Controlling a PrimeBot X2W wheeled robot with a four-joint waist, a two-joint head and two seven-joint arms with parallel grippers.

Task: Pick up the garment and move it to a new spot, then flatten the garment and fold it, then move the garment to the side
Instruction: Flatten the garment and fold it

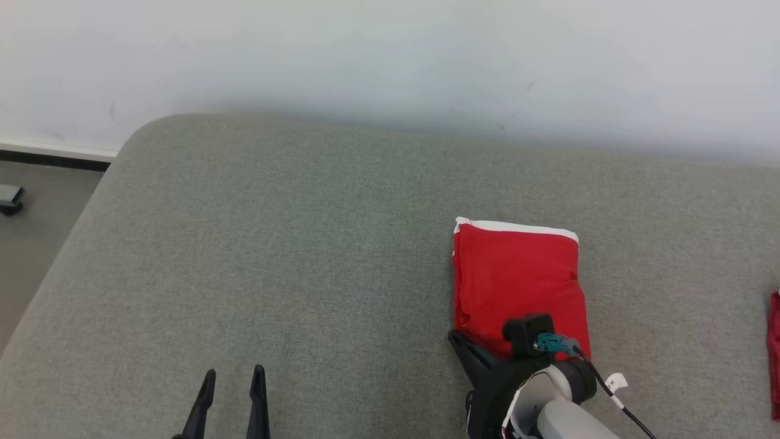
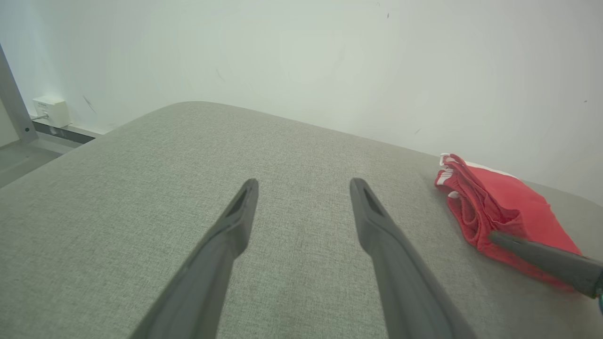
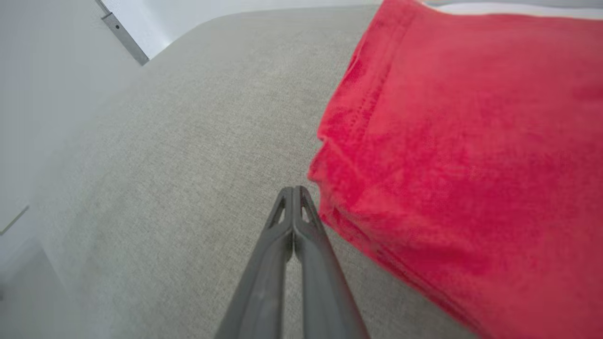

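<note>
The garment (image 1: pixel 515 280) is red with a white band at its far edge and lies folded in a compact rectangle on the grey padded surface (image 1: pixel 292 244). My right gripper (image 1: pixel 454 336) is shut with nothing between its fingers, its tip resting at the garment's near left corner. In the right wrist view the right gripper (image 3: pixel 293 189) sits just beside the stacked red edge of the garment (image 3: pixel 471 141). My left gripper (image 1: pixel 234 375) stands open over bare fabric at the lower left. From the left wrist, the left gripper (image 2: pixel 304 183) is wide open, with the garment (image 2: pixel 499 207) off to the right.
The padded surface ends in a rounded corner at the far left, with floor (image 1: pixel 36 244) beyond it. A pale wall (image 1: pixel 390 61) runs close behind. Another red cloth (image 1: pixel 774 353) pokes in at the right edge. A white box (image 2: pixel 49 110) sits low on the wall.
</note>
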